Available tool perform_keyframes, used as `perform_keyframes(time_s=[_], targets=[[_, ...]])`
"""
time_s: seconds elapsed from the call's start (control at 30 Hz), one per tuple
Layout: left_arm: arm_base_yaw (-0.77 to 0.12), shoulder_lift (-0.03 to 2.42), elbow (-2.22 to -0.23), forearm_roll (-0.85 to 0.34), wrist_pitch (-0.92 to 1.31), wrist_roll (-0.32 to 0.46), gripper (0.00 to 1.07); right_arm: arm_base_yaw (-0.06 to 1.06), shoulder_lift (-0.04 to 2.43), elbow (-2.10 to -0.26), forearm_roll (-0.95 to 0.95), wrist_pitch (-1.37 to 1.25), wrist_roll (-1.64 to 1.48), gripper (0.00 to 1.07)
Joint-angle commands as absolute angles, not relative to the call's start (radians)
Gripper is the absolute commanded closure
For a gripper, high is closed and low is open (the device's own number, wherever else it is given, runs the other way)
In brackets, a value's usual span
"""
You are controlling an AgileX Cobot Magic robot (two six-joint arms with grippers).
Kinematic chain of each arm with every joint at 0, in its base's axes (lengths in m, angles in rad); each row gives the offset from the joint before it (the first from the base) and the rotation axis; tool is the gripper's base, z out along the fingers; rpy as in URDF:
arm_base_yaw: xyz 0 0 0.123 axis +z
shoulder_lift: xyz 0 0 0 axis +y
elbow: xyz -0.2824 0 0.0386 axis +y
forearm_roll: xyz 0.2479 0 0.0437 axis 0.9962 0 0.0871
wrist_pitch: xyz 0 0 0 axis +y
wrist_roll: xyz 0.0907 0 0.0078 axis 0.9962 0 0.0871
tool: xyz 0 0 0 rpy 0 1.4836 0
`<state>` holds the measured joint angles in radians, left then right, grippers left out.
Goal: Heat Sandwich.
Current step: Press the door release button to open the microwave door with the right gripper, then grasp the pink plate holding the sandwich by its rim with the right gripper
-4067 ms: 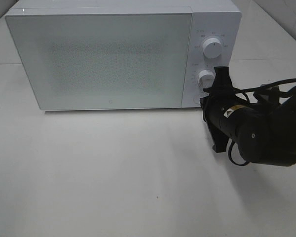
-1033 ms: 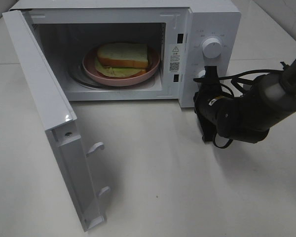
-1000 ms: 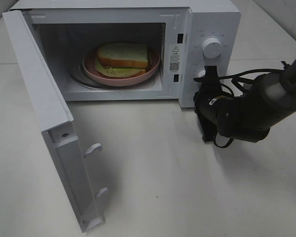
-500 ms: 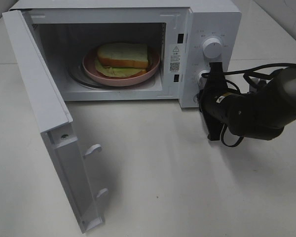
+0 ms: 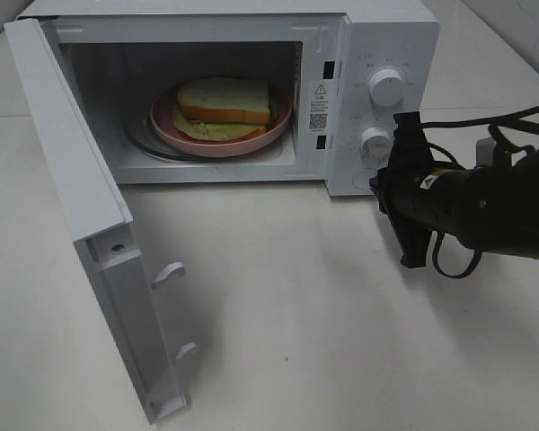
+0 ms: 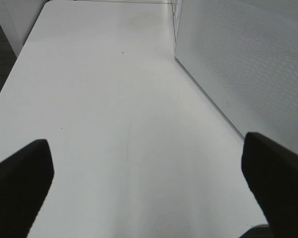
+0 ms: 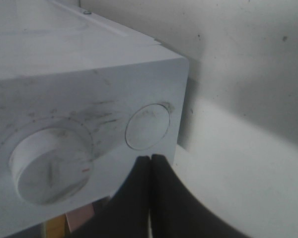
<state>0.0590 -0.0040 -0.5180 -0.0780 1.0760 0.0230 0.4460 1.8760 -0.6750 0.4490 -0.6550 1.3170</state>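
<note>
1. standing on the white table [image 5: 296, 341], a white microwave [image 5: 391, 36] faces the high camera, its door [image 5: 72, 171] swung wide open on the left of that view.
2. sandwich [image 5: 225, 101]: lies flat on a round pink plate [image 5: 280, 119] inside the microwave's chamber. white bread is uppermost and a pale green layer shows along the front edge. neither pincer is near it.
3. plate: rests on the glass tray [image 5: 142, 144] at the chamber floor, roughly centred.
4. control panel: lies to the right of the chamber and carries an upper knob [image 5: 386, 87] with a lower knob [image 5: 375, 140] beneath it. a round button [image 7: 147, 126] sits near the panel's bottom edge, below the lower knob.
5. right pincer [image 7: 150, 161]: fingers are pressed together with nothing between them. the tips point at the panel just beside the round button; whether they touch it cannot be told. the black arm [image 5: 494, 211] behind it reaches in from the right, above the table.
6. left pincer [image 6: 145, 148]: fingers are spread wide apart and hold nothing. it is above bare table, with the speckled outer face of the open door close on one side.
</note>
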Motion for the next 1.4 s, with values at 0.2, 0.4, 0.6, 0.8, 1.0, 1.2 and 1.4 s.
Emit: perform_keyframes(time_s=[0.2, 0.4, 0.6, 0.8, 1.0, 1.2, 1.4], targets=[[0.06, -0.021, -0.517, -0.087, 1.072, 0.024, 0.09, 0.445, 1.726, -0.653, 0.4, -0.424, 1.147, 1.04], [0.06, -0.021, -0.517, -0.087, 1.072, 0.024, 0.09, 0.445, 1.652, -0.653, 0.395, -0.29, 1.002, 1.02], [0.06, -0.021, -0.517, -0.087, 1.072, 0.024, 0.09, 0.445, 1.598, -0.655, 0.396, -0.185, 0.816, 1.01], [0.06, -0.021, -0.517, -0.087, 1.072, 0.024, 0.09, 0.443, 1.537, -0.655, 0.396, -0.062, 0.555, 0.99], [0.06, -0.021, -0.517, -0.087, 1.072, 0.024, 0.09, 0.442, 1.524, -0.672, 0.394, 0.059, 0.47, 0.98], [0.06, -0.021, -0.517, -0.087, 1.072, 0.024, 0.09, 0.442, 1.524, -0.772, 0.392, 0.28, 0.27, 0.96], [0.06, -0.021, -0.517, -0.087, 1.072, 0.024, 0.09, 0.442, 1.524, -0.826, 0.392, 0.391, 0.1, 0.94]])
